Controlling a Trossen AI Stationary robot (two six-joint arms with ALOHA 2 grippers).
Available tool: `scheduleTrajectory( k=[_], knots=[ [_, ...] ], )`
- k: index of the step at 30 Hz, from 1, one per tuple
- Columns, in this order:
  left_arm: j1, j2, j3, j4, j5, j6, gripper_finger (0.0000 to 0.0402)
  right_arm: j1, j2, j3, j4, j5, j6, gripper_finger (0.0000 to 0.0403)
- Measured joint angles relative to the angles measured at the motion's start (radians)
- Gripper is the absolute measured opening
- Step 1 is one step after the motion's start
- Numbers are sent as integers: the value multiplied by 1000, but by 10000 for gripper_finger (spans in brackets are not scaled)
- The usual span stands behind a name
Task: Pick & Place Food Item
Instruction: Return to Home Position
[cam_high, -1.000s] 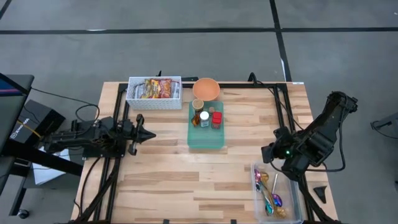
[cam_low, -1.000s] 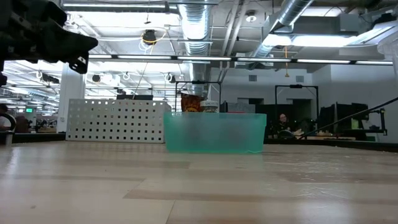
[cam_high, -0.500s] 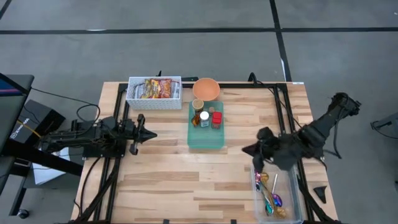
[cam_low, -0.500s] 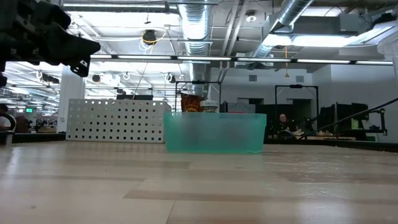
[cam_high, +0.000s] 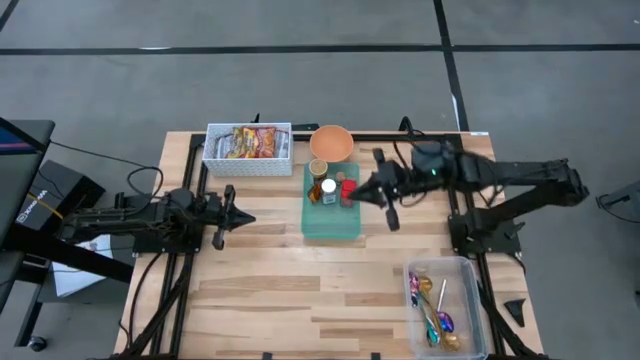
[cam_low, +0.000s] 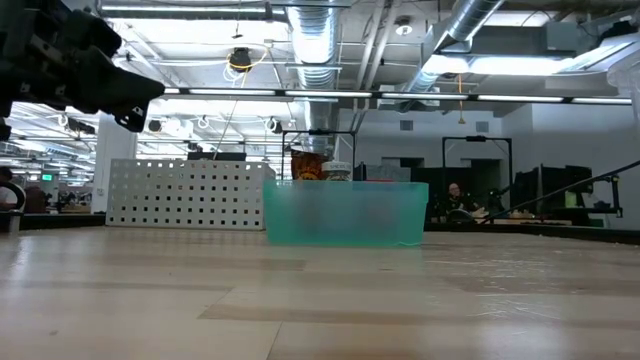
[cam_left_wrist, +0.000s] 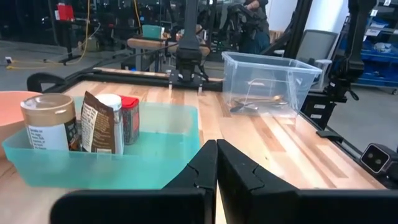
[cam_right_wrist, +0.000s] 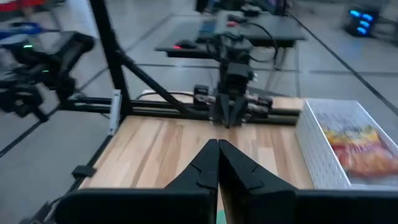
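**Table stock sorted by kind; both arms unladen**

- Left claw (cam_high: 232, 213): left-centre of frame, over the table (cam_high: 270, 290). Fingers pressed together, holding nothing.
- Right claw (cam_high: 365, 190): centre of frame, at the right edge of the teal bin (cam_high: 335, 222). Fingers pressed together and empty, which by judgement suits a return to rest with nothing left to carry.
- Seasoning jars (cam_high: 330, 188): upright, grouped at the teal bin's upper end.
- Snack packets (cam_high: 252, 141): in the white basket (cam_high: 247, 166), upper left.
- Spoons (cam_high: 432, 305): in the transparent bin (cam_high: 468, 290), lower right.
- Orange bowl (cam_high: 331, 143): just above the teal bin.
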Motion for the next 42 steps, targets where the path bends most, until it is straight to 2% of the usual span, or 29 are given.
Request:
scheduleTrajectory(
  k=[2,4,11,14,19,23,26,30,42],
  knots=[
    [0,8,0,0,0,0,2,-51,-2,0,3,-91,-43,0],
    [0,17,0,4,0,0,2,-73,-3,1,2,-134,-77,0],
    [0,41,0,8,0,0,2,-65,-68,-36,18,-149,-129,0],
    [0,46,0,8,0,0,2,-65,-170,-169,121,-127,-129,0],
    [0,52,0,10,0,0,2,-58,-355,-522,423,-111,-46,0],
    [0,52,0,9,0,0,2,-43,-504,-773,608,-11,-12,0],
    [0,52,0,9,0,0,2,-22,-592,-909,673,91,-41,0],
    [0,52,0,9,0,0,2,1,-682,-1010,681,178,-94,0],
    [0,52,0,9,0,0,2,13,-934,-1166,633,184,-95,0]
  ],
)
